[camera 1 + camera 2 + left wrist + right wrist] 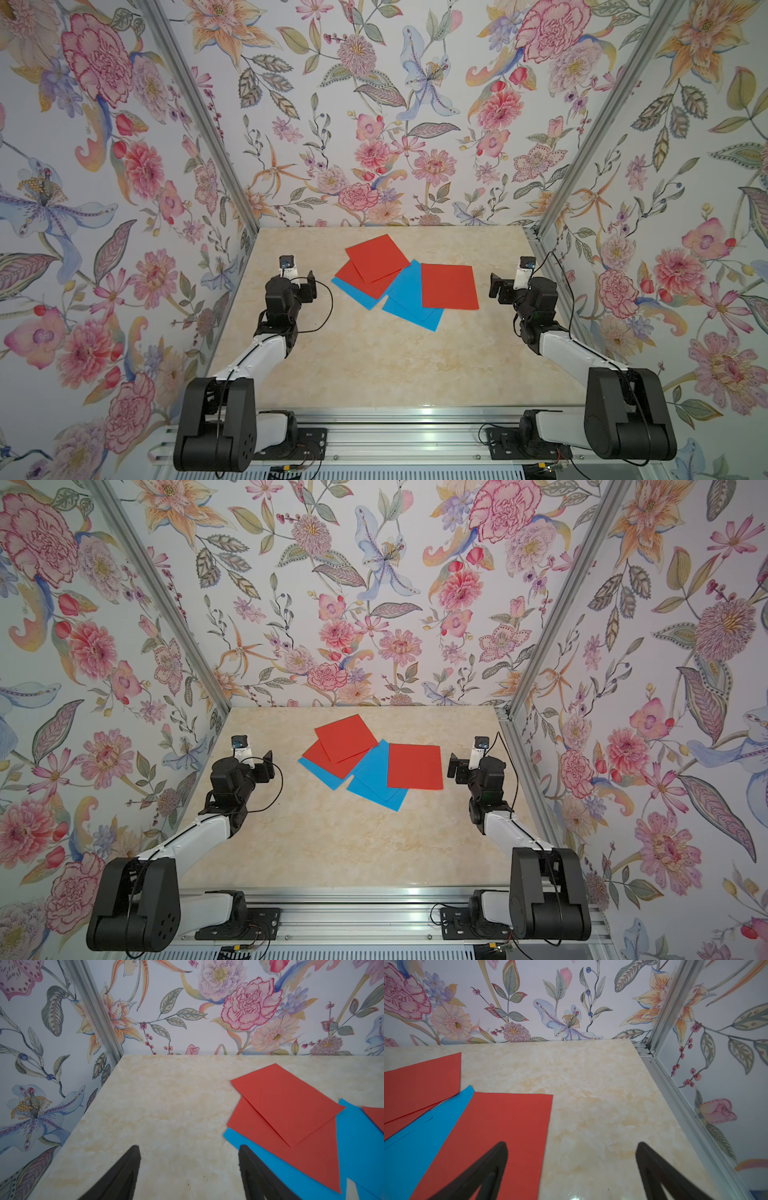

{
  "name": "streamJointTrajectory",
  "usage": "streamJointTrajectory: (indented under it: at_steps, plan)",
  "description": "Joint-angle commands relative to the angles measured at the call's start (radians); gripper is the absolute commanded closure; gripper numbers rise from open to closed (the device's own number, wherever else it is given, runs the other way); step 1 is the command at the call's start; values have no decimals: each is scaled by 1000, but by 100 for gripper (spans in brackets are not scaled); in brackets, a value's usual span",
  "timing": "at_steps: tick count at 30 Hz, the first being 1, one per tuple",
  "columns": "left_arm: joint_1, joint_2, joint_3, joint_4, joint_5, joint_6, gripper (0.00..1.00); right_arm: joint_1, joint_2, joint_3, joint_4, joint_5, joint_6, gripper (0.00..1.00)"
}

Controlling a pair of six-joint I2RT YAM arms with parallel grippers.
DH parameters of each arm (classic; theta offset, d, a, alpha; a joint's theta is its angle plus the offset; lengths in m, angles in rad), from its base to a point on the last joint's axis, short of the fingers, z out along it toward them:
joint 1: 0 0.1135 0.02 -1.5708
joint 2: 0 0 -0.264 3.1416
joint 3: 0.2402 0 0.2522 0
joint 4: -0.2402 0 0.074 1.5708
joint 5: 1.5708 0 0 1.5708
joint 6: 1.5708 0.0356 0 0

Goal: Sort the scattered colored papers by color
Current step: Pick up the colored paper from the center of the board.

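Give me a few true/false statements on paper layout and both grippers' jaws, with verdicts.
1. The red sheet nearest the right arm lies on top of a blue sheet. True.
2. The left gripper holds a red sheet. False: its jaws stand open with nothing between them.
3. The colours are already separated into two piles. False: red and blue overlap in one cluster.
4. The far red sheet overlaps a lower red sheet. True.
5. The right gripper is shut. False: its jaws stand open and empty.
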Motion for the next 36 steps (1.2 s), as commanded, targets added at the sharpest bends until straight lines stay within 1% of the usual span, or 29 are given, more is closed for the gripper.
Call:
streamJointTrajectory:
  at_steps: [1, 4, 8, 9, 10, 13, 17, 21, 24, 26, 31, 36]
  plan:
    - [-92, 36, 49, -123, 108, -221, 24, 47, 18, 89, -260, -43, 97, 0]
    - [-177, 127, 116, -141, 137, -318, 28, 78, 101, 167, -306, -50, 166, 0]
    - [-270, 264, 194, -142, 152, -416, 32, 91, 241, 245, -300, -117, 259, 0]
    - [-298, 299, 203, -142, 160, -436, 34, 91, 282, 266, -301, -134, 288, 0]
    - [-325, 327, 249, -142, 158, -452, 34, 89, 319, 287, -304, -141, 317, 0]
    - [-390, 394, 300, -146, 142, -477, 36, 87, 406, 326, -271, -177, 367, 0]
    - [-441, 483, 368, -151, 164, -515, 40, 78, 499, 385, -238, -251, 427, 1]
    - [-493, 557, 426, -163, 140, -533, 43, 79, 561, 438, -232, -314, 465, 3]
    - [-516, 616, 475, -176, 138, -541, 47, 84, 582, 464, -251, -309, 466, 6]
    - [-526, 653, 502, -183, 140, -549, 50, 84, 597, 476, -273, -310, 464, 9]
    - [-549, 710, 551, -189, 144, -578, 51, 87, 638, 495, -307, -309, 471, 12]
    - [-570, 733, 588, -200, 157, -603, 50, 97, 668, 516, -351, -284, 470, 10]
